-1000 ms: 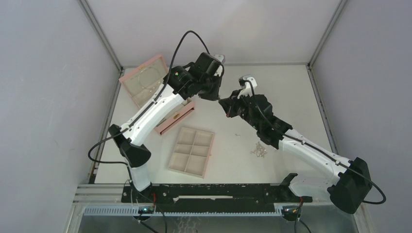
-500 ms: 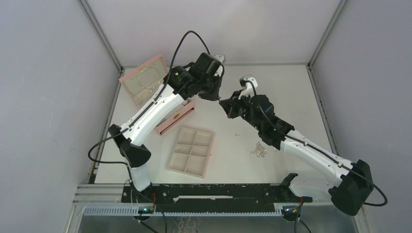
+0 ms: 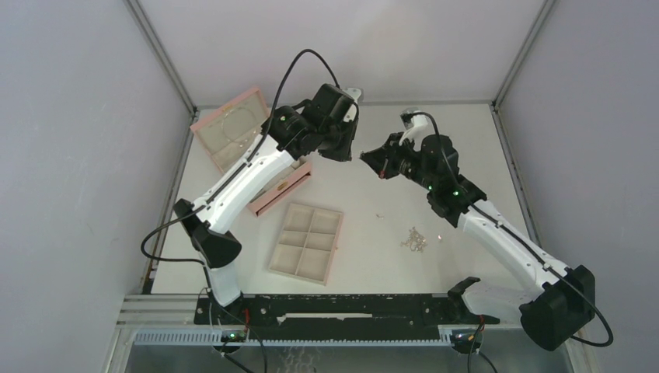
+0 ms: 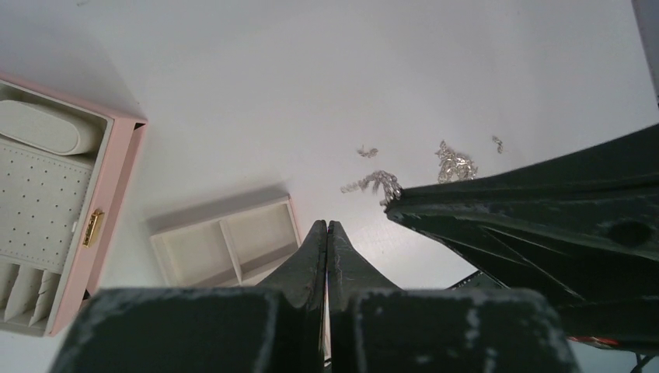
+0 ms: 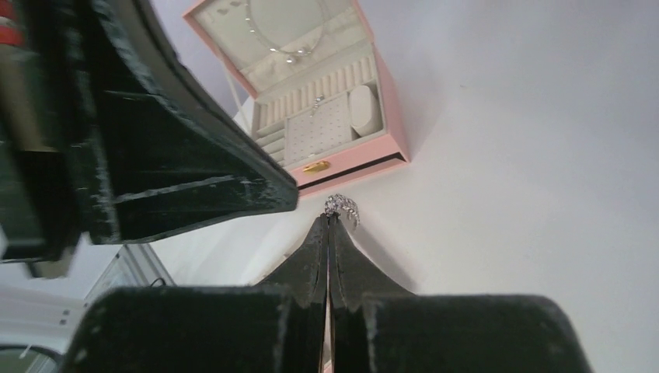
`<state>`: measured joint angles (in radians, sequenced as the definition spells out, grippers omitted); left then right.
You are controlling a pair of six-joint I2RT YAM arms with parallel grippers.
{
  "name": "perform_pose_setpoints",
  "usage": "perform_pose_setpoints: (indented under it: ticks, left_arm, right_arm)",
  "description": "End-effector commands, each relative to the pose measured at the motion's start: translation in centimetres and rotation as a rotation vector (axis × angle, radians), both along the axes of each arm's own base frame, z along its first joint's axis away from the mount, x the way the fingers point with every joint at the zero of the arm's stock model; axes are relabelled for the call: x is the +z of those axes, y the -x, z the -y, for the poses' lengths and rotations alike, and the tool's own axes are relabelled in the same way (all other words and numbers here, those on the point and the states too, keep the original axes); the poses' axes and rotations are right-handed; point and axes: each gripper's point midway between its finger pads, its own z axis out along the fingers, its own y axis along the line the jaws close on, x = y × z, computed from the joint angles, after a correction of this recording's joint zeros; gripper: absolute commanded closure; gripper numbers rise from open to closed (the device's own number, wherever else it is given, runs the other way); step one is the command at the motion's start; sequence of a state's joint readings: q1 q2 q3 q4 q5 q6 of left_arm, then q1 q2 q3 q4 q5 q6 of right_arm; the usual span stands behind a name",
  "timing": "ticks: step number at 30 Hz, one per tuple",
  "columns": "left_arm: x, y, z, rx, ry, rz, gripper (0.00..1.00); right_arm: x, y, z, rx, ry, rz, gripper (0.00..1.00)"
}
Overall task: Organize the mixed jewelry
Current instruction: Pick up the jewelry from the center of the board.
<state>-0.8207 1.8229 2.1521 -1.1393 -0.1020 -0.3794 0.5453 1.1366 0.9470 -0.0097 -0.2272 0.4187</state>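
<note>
The right pincer (image 5: 329, 221) is clenched on a small silver piece (image 5: 342, 205), held in the air short of the open pink box (image 5: 350, 167). The left pincer (image 4: 326, 229) is clenched on nothing and hangs close beside it, seemingly crowding the way to the box. Best to swing clear of the left arm, come down into a compartment, and release only when low, as so tiny a piece would likely bounce out. More jewelry (image 3: 413, 239) lies loose on the bench (image 3: 497, 140).

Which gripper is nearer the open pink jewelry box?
Left. The left gripper, shut, hangs just right of the pink jewelry box; the right gripper, shut on a small silver jewelry piece, sits farther right, beyond it.
</note>
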Motion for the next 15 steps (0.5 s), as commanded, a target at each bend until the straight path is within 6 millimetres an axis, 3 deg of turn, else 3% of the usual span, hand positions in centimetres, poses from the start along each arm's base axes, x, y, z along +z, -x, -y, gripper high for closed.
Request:
perform_pose_setpoints:
  ticks: [1,15]
  left_arm:
    - [1.6,0.5,-0.2,-0.037,0.029,0.042,1.0]
    - [1.7,0.2,-1.2,-0.01,0.013,0.057,1.0]
  right_arm:
    - [3.7,1.4,-0.9,0.126,-0.047,0.033,1.0]
    - [2.6,2.2,-0.3,0.2,-0.042,-0.073,1.0]
